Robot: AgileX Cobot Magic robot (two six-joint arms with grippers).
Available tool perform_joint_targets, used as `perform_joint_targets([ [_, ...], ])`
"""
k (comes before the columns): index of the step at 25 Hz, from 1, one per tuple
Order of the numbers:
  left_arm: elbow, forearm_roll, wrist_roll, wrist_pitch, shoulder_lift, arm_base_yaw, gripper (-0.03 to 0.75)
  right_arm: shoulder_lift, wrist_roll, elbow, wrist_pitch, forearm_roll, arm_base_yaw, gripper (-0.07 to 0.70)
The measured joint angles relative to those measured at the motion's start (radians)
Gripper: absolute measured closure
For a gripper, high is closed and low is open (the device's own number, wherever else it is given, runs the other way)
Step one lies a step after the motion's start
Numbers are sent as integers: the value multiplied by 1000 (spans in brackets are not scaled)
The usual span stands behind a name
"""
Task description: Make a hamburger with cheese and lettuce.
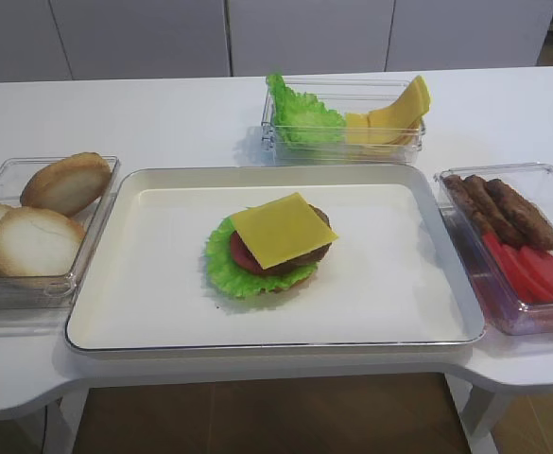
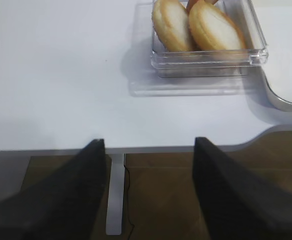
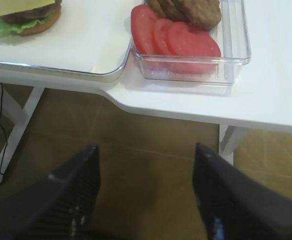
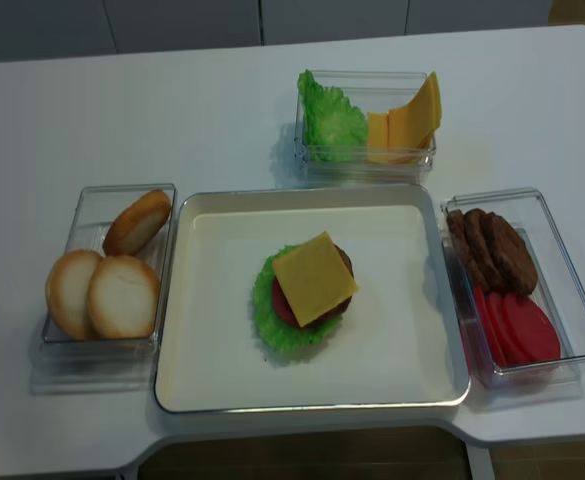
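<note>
The hamburger [image 1: 271,251] sits mid-tray [image 1: 144,312], the cheese [image 1: 282,229] on top, the lettuce [image 1: 227,267] underneath. Only the wrist views show the claws: right claw [image 3: 146,192] and left claw [image 2: 148,187] both gape empty past the worktop's [image 2: 61,75] front edge.

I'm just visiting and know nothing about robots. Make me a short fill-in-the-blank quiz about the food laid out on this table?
1. The top layer of the hamburger on the tray is a yellow slice of ____.
2. The container left of the tray holds pale ____ halves.
3. The red tomato slices share a container with brown ____.
4. The spare lettuce sits in a container on the ____ side of the tray.

Missing words: cheese; bun; patties; far
</note>
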Motion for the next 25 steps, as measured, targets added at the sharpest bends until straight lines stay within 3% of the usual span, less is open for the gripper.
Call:
perform_joint_targets([
  [3, 0, 0, 0, 0, 0, 0, 300, -2, -35, 13, -3, 0, 0, 167],
  [8, 0, 0, 0, 0, 0, 0, 300, -2, -55, 35, -99, -35, 0, 165],
  [11, 0, 0, 0, 0, 0, 0, 300, -2, -55, 59, -129, -60, 0, 165],
  [25, 0, 0, 0, 0, 0, 0, 300, -2, -52, 60, -139, -51, -13, 165],
])
